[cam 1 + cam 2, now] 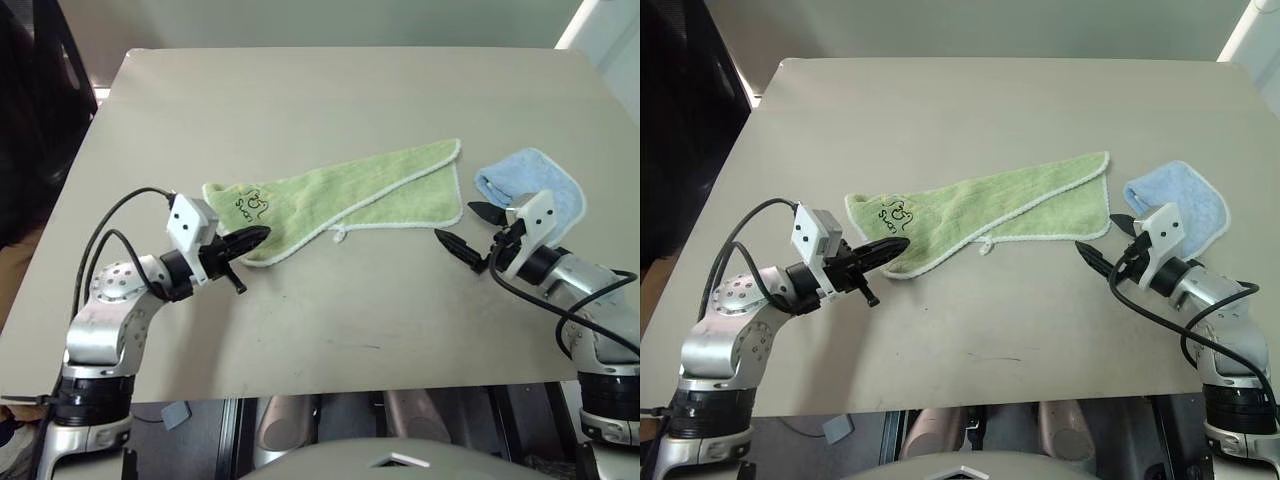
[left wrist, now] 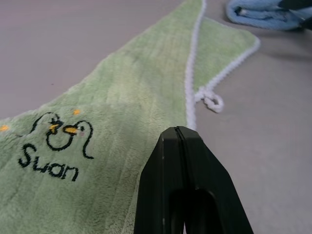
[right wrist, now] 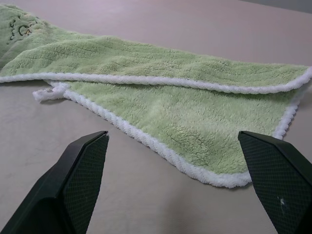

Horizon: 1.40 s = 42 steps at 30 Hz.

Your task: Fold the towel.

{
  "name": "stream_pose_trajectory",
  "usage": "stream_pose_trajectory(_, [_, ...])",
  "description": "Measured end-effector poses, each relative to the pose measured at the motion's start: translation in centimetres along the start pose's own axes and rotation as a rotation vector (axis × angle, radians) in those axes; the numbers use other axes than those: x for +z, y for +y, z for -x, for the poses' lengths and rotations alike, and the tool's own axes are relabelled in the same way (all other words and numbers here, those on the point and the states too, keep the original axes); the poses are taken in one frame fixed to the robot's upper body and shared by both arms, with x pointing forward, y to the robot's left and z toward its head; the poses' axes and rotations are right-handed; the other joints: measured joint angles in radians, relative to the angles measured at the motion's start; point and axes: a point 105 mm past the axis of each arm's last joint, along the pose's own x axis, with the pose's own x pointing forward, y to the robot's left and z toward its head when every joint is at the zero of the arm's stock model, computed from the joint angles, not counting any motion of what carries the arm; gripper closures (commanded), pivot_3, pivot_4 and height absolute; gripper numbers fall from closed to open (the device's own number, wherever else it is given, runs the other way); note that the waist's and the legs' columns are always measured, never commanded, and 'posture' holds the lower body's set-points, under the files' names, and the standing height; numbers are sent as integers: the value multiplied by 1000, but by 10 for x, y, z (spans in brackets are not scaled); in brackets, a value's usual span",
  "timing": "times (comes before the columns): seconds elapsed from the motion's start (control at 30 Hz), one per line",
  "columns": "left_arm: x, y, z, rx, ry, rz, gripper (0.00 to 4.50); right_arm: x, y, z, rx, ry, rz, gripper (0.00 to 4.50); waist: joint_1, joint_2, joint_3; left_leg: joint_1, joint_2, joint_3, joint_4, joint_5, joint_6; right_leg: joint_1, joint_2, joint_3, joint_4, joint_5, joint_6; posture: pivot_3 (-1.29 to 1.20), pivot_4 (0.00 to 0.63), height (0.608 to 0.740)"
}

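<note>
The light green towel (image 1: 345, 195) lies crumpled and partly folded over itself across the middle of the table, white edging showing. Its dark swan drawing (image 2: 58, 141) is near its left end, and its loop tag (image 1: 340, 237) pokes out at the front edge. My left gripper (image 1: 258, 238) is shut, with its tip at the towel's near-left corner; in the left wrist view its fingers (image 2: 178, 146) are pressed together with no cloth between them. My right gripper (image 1: 466, 226) stands open just off the towel's right front corner (image 3: 229, 178), apart from it.
A smaller light blue cloth (image 1: 535, 185) lies bunched right of the towel, just behind my right gripper. The beige table (image 1: 300, 100) has bare surface behind and in front of the towel. Its front edge runs close to both arms.
</note>
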Motion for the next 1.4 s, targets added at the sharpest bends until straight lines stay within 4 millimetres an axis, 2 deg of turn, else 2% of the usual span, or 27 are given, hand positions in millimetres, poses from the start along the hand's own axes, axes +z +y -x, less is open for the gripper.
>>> stream_pose_trajectory(0.2, [0, 6, 14, -172, 125, -96, 1848, 6, -3, -3, -8, -15, 13, 0, -1, 0, 0, 0, 0, 0, 0, 0, -1, -1, 0, 0, 0, 2, -2, 0, 150, 736])
stream_pose_trajectory(0.33, [-4, 17, 20, -273, 251, -206, 393, 11, -7, -7, -15, -34, 28, 0, 1, 0, 0, -2, 0, -1, 0, 0, -1, -3, 0, 0, 0, 2, -3, 0, 150, 736])
stream_pose_trajectory(0.37, [-4, 20, 22, -302, 281, -235, 89, 12, -7, -9, -14, -38, 29, 0, 0, 0, 0, -4, 0, -1, 0, 0, -1, -5, 0, 0, 0, 2, -3, 0, 150, 736])
stream_pose_trajectory(0.4, [-4, 21, 22, -316, 295, -253, 32, 12, -6, -10, -14, -41, 29, 0, 0, 0, 0, -5, 0, -1, 0, 0, -1, -6, 0, 0, 0, 2, -3, 0, 150, 736])
stream_pose_trajectory(0.57, [-11, 25, 25, -452, 436, -374, 32, 10, -4, -14, -23, -57, 11, 0, 0, 1, 0, -8, 0, -2, -1, -2, -2, -10, 0, 0, 0, 2, -3, 0, 150, 736])
stream_pose_trajectory(0.73, [-12, 29, 24, -513, 483, -434, 32, 10, -4, -14, -33, -61, 11, 0, 0, 0, 0, -13, 0, -2, 0, -2, -1, -14, 0, -1, 1, 2, -3, 0, 150, 736])
stream_pose_trajectory(0.93, [-11, 30, 5, -568, 513, -496, 32, 2, -1, -13, -53, -54, -14, 0, 2, 1, 0, -14, 0, -2, 1, -1, 0, -14, -1, -2, 1, 3, -3, 0, 150, 736])
stream_pose_trajectory(1.07, [-17, 28, -4, -601, 522, -485, 32, 3, 0, -13, -60, -61, -12, 0, 1, 1, 0, -13, 0, -2, 2, -1, 0, -14, -1, -2, 2, 4, -3, 0, 150, 736])
stream_pose_trajectory(1.2, [-20, 31, -7, -609, 543, -503, 810, 4, 1, -14, -66, -66, -13, 0, 0, 1, -1, -13, 0, -2, 2, 0, 0, -14, -1, -2, 3, 4, -3, 0, 150, 736])
stream_pose_trajectory(1.23, [-20, 31, -8, -615, 542, -511, 1268, 4, 1, -13, -66, -67, -13, 0, 0, 1, -1, -13, 0, -2, 2, 0, 0, -14, -1, -2, 3, 4, -3, 0, 150, 736])
stream_pose_trajectory(1.4, [-22, 32, -11, -618, 530, -509, 2974, 5, 2, -13, -65, -71, -9, 0, 2, 2, -1, -11, 0, -2, 2, 4, 3, -11, -1, -2, 3, 7, -3, 0, 150, 736])
